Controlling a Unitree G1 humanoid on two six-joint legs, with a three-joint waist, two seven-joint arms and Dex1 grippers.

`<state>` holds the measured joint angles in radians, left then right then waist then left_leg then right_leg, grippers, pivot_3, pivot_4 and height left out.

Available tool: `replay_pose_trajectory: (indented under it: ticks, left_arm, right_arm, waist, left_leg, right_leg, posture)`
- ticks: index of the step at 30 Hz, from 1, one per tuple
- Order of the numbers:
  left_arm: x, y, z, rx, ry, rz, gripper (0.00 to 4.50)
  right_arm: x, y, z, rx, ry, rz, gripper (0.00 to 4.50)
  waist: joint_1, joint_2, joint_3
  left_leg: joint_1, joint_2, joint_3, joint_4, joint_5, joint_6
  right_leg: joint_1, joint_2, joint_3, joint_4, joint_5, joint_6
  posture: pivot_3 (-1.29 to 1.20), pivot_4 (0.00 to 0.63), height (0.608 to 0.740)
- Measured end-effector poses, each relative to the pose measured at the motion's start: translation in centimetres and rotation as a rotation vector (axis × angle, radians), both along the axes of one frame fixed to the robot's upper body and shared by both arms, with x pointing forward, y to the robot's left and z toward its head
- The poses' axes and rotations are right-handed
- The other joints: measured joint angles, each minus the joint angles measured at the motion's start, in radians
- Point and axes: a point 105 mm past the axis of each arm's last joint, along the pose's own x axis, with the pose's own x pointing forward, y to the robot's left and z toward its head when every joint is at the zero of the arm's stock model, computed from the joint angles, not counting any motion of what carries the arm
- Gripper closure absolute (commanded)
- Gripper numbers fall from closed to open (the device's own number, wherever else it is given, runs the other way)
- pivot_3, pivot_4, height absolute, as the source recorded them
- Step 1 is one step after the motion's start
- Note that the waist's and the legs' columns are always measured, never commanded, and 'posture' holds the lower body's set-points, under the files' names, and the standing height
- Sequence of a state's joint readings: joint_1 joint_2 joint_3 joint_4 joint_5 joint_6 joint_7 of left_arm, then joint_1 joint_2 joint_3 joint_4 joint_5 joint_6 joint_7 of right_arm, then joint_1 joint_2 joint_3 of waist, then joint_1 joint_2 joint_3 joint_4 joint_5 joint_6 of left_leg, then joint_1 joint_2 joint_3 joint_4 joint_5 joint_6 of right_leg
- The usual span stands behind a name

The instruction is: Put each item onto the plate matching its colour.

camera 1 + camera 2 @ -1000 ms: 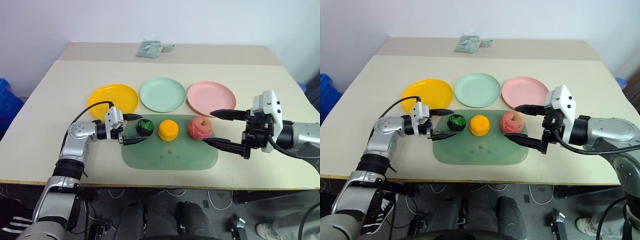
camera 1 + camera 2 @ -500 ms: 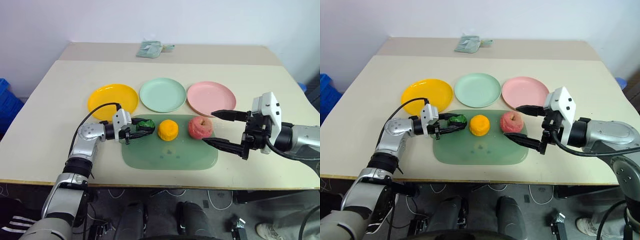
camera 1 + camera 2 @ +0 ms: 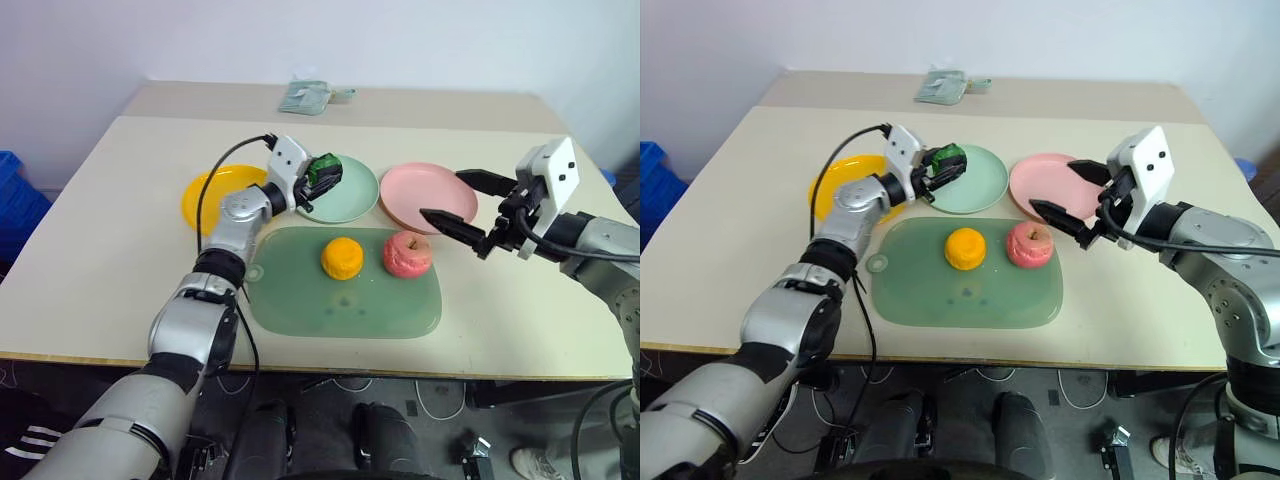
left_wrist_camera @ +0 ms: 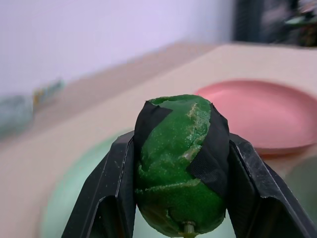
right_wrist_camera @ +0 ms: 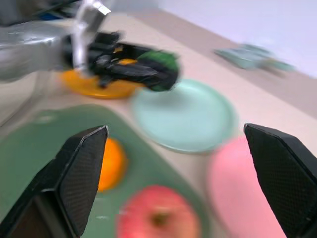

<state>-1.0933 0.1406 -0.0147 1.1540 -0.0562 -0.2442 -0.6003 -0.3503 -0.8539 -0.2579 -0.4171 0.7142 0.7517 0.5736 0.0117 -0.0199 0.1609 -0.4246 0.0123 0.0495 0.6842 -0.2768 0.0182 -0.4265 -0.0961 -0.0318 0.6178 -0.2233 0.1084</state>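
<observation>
Fingers of the left gripper (image 4: pixel 181 198) were clamped tight on the green-and-black ball (image 4: pixel 181 161), held up over the near left edge of the mint green plate (image 3: pixel 352 192). Orange fruit (image 3: pixel 342 258) and apple (image 3: pixel 407 254) sat on the big green mat (image 3: pixel 300 310), nearer than the plates. Right gripper (image 3: pixel 452 203) hung wide apart over the pink plate (image 3: pixel 405 190), just beyond the apple. Yellow plate (image 3: pixel 205 195) sat furthest left.

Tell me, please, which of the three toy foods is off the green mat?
The green-and-black ball, gripped in the left pincer over the mint plate.
</observation>
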Motion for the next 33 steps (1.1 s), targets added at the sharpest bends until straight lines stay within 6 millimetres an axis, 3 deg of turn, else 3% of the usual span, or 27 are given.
replay_pose_trajectory:
  ticks: [8, 9, 10, 13, 20, 25, 29, 33]
  left_arm:
    - [1.0, -0.7, -0.9, -0.008, 0.097, 0.098, 2.34]
    - [1.0, -0.7, -1.0, -0.008, 0.103, 0.1, 1.73]
    - [0.9, -0.7, -1.1, -0.005, 0.105, 0.098, 1.5]
    - [0.9, -0.7, -1.0, -0.005, 0.101, 0.087, 0.06]
    - [0.4, -0.3, 0.8, -0.031, 0.035, -0.017, 0.06]
    - [-3.2, -0.4, 3.9, -0.068, -0.096, -0.388, 0.06]
    - [-6.0, 2.0, 2.9, -0.058, -0.054, -0.575, 0.06]
    - [-9.0, 3.3, -0.4, 0.094, 0.006, -0.708, 0.06]
  right_arm:
    - [-0.3, -0.2, 0.5, 0.0, -0.022, -0.013, 0.0]
    - [-0.4, -0.2, 0.4, 0.0, -0.021, -0.014, 0.0]
    - [-0.5, -0.2, 0.3, 0.0, -0.018, -0.014, 0.0]
    - [-0.7, -0.1, 0.1, 0.005, -0.004, -0.005, 0.0]
    - [-1.2, 0.2, 0.6, 0.03, -0.017, 0.026, 0.0]
    - [-2.9, 2.1, 0.7, 0.023, -0.022, 0.169, 0.0]
    - [-3.3, 2.4, 0.5, 0.013, -0.017, 0.201, 0.0]
    - [-4.1, 2.2, -0.8, -0.041, 0.049, 0.236, 0.0]
  waist:
    - [0.002, 0.0, 0.0]
    - [0.002, 0.0, 0.0]
    - [0.002, 0.0, 0.0]
    - [0.003, 0.0, 0.0]
    - [0.001, 0.0, 0.0]
    - [0.0, 0.001, 0.0]
    - [-0.003, 0.001, 0.0]
    - [0.007, 0.002, 0.0]
  left_leg:
    - [-0.002, -0.001, 0.0, -0.002, -0.001, 0.001]
    - [-0.002, -0.001, 0.0, -0.001, -0.001, 0.001]
    - [-0.002, -0.001, 0.0, -0.001, -0.001, 0.001]
    - [-0.002, 0.0, 0.0, -0.001, -0.001, 0.001]
    - [-0.001, 0.0, 0.0, -0.001, -0.001, 0.001]
    - [-0.001, 0.001, 0.0, -0.001, -0.001, 0.001]
    - [-0.001, 0.001, 0.0, -0.001, -0.001, 0.001]
    - [-0.001, 0.001, -0.001, 0.0, -0.001, 0.001]
  right_leg:
    - [-0.002, 0.001, -0.001, -0.001, 0.0, 0.0]
    - [-0.001, 0.001, -0.001, -0.001, 0.0, 0.0]
    - [-0.001, 0.0, -0.001, -0.001, 0.0, 0.0]
    - [-0.001, 0.0, -0.001, -0.001, 0.0, 0.0]
    - [-0.001, 0.0, -0.001, 0.0, 0.0, 0.0]
    - [-0.001, 0.0, -0.001, 0.0, 0.0, -0.001]
    - [-0.001, 0.0, 0.0, 0.001, 0.001, -0.002]
    - [0.0, 0.0, 0.0, 0.001, -0.001, -0.006]
  posture:
    - [0.0, 0.15, 0.74]
    - [0.0, 0.15, 0.74]
    - [0.0, 0.15, 0.74]
    - [0.0, 0.15, 0.74]
    - [0.0, 0.15, 0.74]
    - [0.0, 0.15, 0.74]
    - [0.0, 0.15, 0.74]
    - [0.0, 0.15, 0.74]
